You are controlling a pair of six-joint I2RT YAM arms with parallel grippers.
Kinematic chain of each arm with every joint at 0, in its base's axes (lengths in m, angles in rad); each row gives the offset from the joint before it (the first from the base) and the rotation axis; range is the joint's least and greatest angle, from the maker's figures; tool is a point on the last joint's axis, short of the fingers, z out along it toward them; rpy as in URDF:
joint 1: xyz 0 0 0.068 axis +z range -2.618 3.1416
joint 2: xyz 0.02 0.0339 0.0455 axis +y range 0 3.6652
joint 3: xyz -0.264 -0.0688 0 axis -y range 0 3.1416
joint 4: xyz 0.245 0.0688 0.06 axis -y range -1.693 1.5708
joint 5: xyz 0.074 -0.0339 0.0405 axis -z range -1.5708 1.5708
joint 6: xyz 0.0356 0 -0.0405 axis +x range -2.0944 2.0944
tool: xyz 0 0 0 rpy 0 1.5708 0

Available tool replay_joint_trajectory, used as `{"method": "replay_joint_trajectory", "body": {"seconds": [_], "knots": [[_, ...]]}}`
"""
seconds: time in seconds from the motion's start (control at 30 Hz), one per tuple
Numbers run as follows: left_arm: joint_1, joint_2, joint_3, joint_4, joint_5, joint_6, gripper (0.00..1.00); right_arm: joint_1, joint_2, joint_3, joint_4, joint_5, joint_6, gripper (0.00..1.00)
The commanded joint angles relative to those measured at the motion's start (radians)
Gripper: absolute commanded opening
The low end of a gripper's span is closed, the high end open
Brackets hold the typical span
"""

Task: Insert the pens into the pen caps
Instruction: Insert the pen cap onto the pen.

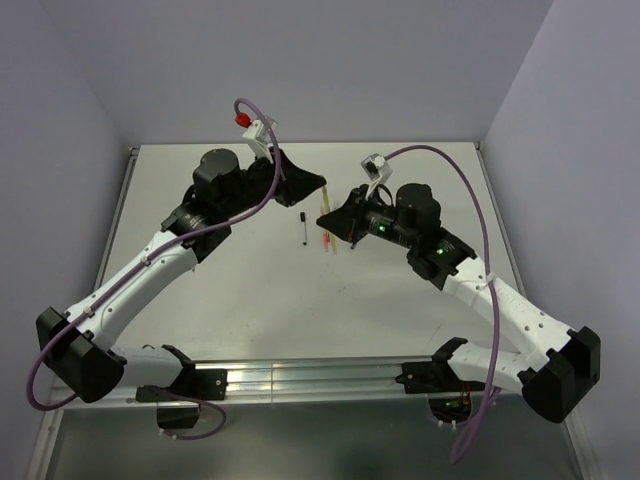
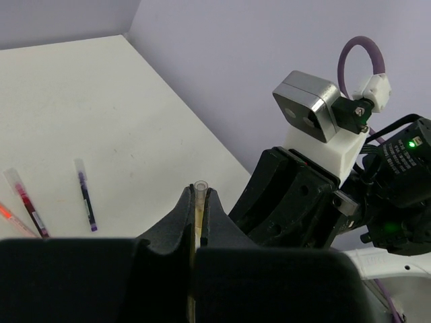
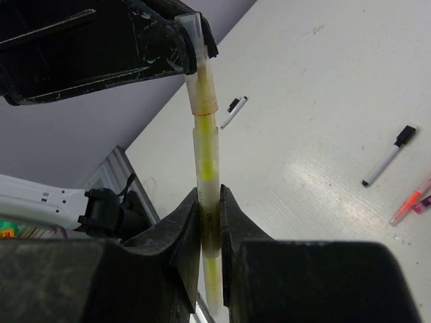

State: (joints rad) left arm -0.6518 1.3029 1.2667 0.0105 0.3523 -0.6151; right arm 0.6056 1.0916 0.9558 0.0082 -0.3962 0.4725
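**Over the far half of the tabletop (image 1: 250, 300), one yellow pen (image 1: 322, 204) held between two arms**

From above, the left gripper (image 1: 320, 187) and the right gripper (image 1: 334, 216) meet tip to tip over the far middle of the tabletop. The yellow pen shows only as a pale sliver bridging them. A white-and-black pen (image 1: 303, 229) lies flat just to the left, toward the centre. A red pen (image 1: 326, 241) lies near it on the right, close under the right gripper's tip.

Through the left wrist camera, the left gripper's fingers (image 2: 176, 219) are pressed together on a clear cap (image 2: 201, 187). Its open rim pokes out just past the fingertips, and yellow shows through lower down. The right gripper's black body fills the space just behind and to the right. Down on the tabletop at the left, a purple pen (image 2: 85, 195) and the red pen (image 2: 27, 205) lie apart. An orange pen (image 2: 5, 214) is cut off by the frame edge.

Through the right wrist camera, the right gripper's fingers (image 3: 182, 229) pinch the yellow pen (image 3: 207, 155) by its barrel. The pen rises out of the jaws to the left gripper at the top, which clamps the narrow end of the clear cap (image 3: 202, 84). The cap sleeves the pen's upper end, though I cannot tell whether it is fully seated. On the tabletop beyond, the white-and-black pen (image 3: 388, 156) lies with its black cap on. A second white-and-black pen (image 3: 232, 112) lies nearer the tabletop's edge, and the orange pen (image 3: 407, 207) lies at the right of the frame.
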Motion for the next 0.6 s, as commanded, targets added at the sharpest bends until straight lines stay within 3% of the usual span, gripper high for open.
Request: {"method": "replay_joint_trajectory", "body": {"seconds": [0.0, 0.17, 0.57], "knots": [[-0.069, -0.056, 0.008, -0.164, 0.201, -0.014, 0.00, -0.023, -0.045, 0.057, 0.182, 0.122, -0.032, 0.00], [-0.083, -0.076, 0.020, -0.187, 0.194, 0.008, 0.00, 0.003, -0.048, 0.080, 0.187, 0.118, -0.060, 0.00], [-0.109, -0.100, 0.088, -0.254, 0.123, 0.048, 0.18, 0.039, -0.042, 0.150, 0.180, 0.123, -0.086, 0.00]]}}
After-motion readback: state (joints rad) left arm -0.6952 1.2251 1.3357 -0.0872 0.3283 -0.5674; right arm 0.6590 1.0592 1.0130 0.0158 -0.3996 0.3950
